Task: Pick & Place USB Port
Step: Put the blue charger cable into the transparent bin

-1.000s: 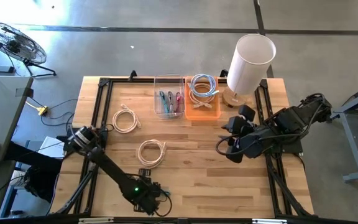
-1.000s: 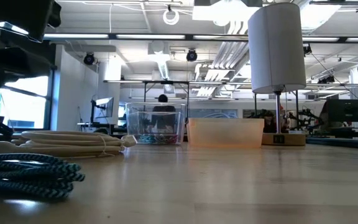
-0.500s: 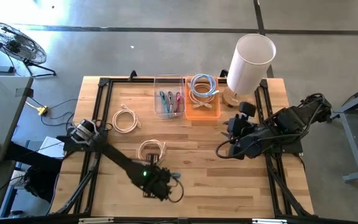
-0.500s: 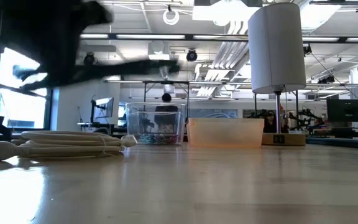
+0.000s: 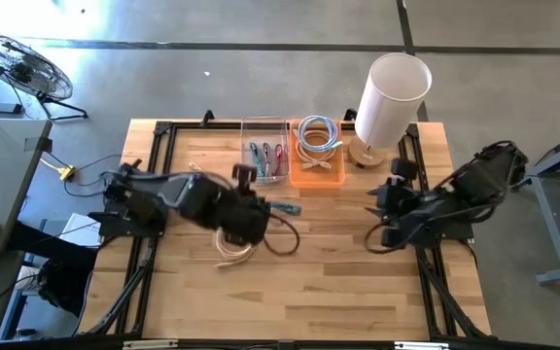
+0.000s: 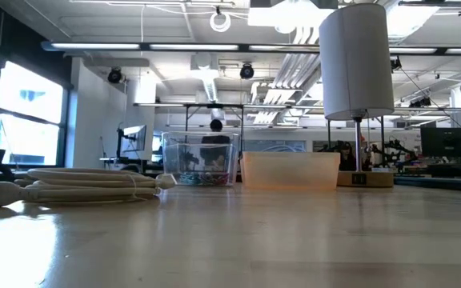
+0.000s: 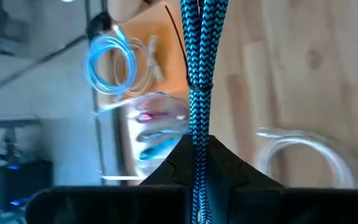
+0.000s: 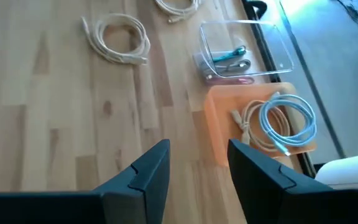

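Observation:
A blue-and-black braided USB cable is bundled in a coil, and my left gripper is shut on it over the middle of the table, just near of the clear box. Its teal end points toward the table's right. A dark loop sags beside the gripper. A white cable coil lies on the wood under the left arm. My right gripper is open and empty over the table's right part. My left gripper pinches the bundled strands of the braided cable between its two fingers. The strands run straight on past the fingertips, along the fingers. The cable is lifted clear of the table.
An orange tray holding light-blue and white coils stands right of the clear box, which holds coloured cables. A white cylinder lamp stands at the far right. Another white coil lies toward the table's left.
My left gripper has shut on the braided cable at the table's near edge. It has lifted the cable clear and swung it toward the far edge, up to the clear box. My right gripper has drawn back a little toward the right edge.

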Available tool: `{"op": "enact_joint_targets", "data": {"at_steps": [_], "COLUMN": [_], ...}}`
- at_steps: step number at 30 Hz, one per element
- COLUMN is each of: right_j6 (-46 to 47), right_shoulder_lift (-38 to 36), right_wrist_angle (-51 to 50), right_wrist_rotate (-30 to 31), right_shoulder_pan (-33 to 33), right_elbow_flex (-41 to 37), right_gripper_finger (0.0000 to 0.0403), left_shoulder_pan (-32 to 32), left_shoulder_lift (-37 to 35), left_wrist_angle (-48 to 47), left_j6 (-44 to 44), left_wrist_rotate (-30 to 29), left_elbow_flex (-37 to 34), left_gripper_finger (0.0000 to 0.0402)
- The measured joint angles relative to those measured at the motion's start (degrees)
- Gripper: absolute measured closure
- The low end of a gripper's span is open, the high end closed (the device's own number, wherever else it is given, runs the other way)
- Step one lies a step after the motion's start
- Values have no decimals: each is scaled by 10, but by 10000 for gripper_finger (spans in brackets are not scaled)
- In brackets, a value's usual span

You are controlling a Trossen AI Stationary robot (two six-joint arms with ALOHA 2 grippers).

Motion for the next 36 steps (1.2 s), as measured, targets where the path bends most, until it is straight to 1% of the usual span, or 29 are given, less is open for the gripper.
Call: {"op": "enact_joint_targets", "data": {"at_steps": [2, 4, 8, 10, 12, 14, 16, 19, 20, 22, 25, 29, 32, 36], "right_j6": [15, 34, 77, 99, 116, 127, 136, 139, 145, 151, 153, 175, 192, 221], "right_shoulder_lift": [-15, -31, -56, -65, -70, -71, -71, -71, -71, -71, -71, -71, -71, -71], "right_wrist_angle": [0, -1, -1, -1, -1, -2, -1, -1, -1, -1, 0, 0, 1, 1], "right_wrist_rotate": [0, -1, 10, 19, 20, 19, 19, 29, 35, 53, 73, 94, 107, 108], "right_shoulder_pan": [16, 33, 63, 78, 89, 96, 100, 101, 101, 101, 100, 99, 99, 93], "right_elbow_flex": [0, 0, 0, 0, 0, 0, 0, 0, 0, 0, 0, 0, 0, 0], "right_gripper_finger": [250, 250, 250, 250, 250, 250, 250, 250, 250, 250, 250, 250, 250, 250], "left_shoulder_pan": [23, 52, 120, 157, 189, 213, 239, 289, 308, 344, 396, 441, 450, 455], "left_shoulder_lift": [-10, -13, -15, -11, -8, -8, -9, -9, -8, -4, 4, 33, 64, 112], "left_wrist_angle": [1, -3, -2, -2, -1, -2, -2, -1, -1, -2, 0, 11, 17, 21], "left_j6": [61, 107, 255, 352, 483, 617, 726, 831, 854, 885, 912, 924, 959, 994], "left_wrist_rotate": [5, -3, 28, 44, 89, 113, 106, 85, 84, 100, 148, 220, 226, 208], "left_elbow_flex": [-2, -1, -5, -4, -4, -5, -4, -4, -4, -4, -4, -4, -4, -6], "left_gripper_finger": [392, 392, 392, 392, 392, 391, 385, 378, 378, 382, 391, 391, 390, 390]}}
